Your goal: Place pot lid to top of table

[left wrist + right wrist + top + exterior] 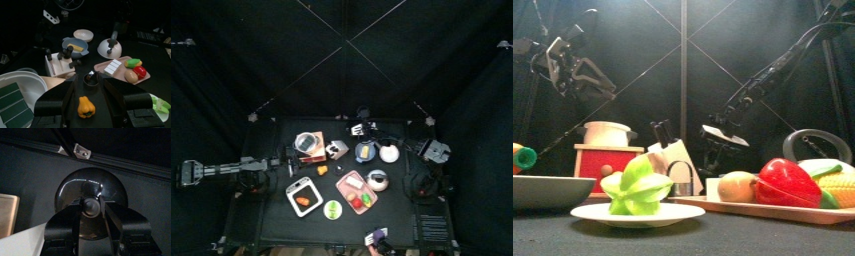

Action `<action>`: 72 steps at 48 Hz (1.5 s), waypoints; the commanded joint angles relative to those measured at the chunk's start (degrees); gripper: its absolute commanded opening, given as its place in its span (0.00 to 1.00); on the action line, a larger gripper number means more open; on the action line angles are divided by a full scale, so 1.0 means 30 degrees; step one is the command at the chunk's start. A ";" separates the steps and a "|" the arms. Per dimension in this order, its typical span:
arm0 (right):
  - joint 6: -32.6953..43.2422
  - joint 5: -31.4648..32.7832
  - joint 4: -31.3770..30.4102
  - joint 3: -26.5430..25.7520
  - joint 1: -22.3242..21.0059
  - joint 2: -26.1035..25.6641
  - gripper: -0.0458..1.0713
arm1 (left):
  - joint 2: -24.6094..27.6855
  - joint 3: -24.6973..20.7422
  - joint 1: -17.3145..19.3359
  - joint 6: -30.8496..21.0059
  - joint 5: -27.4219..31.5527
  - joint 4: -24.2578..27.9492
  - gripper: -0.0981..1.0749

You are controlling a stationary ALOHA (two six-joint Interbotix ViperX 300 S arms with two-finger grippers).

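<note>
The pot lid (90, 184) is dark and glossy with a round black knob. It lies flat on the black table close to the far edge, just short of a frame bar. In the top view it is a small grey disc (362, 114) at the table's far edge. My right gripper (91, 210) reaches across to it (366, 126), and its jaws close on the knob from both sides. My left gripper (85, 82) is open and empty, and hangs over the table's left side (259, 180).
A red box with a pot (309, 142), a knife block (338, 148), a white bowl (389, 152), a pink food tray (354, 190), an orange pepper (302, 197) and a plate with a green item (331, 208) crowd the middle and front.
</note>
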 commanded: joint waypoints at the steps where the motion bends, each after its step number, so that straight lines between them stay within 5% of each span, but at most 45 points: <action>1: -0.0029 -0.0117 -0.0029 -0.0527 0.0000 -0.0088 0.55 | 0.0000 -0.0205 -0.0059 0.0029 -0.0146 -0.0088 0.74; 12: 0.0000 -0.0088 0.0059 -0.0557 0.0000 0.0586 0.57 | 0.0029 -0.0176 -0.0059 0.0029 -0.0176 -0.0088 0.75; 38: -0.0029 0.0674 -0.0029 -0.0586 0.0381 0.0703 0.78 | 0.0029 -0.0205 -0.0029 0.0029 -0.0146 -0.0088 0.74; 72: -0.0029 0.1201 -0.0029 -0.0645 0.0879 0.0615 0.78 | 0.0000 -0.0234 -0.0029 0.0029 -0.0176 -0.0088 0.74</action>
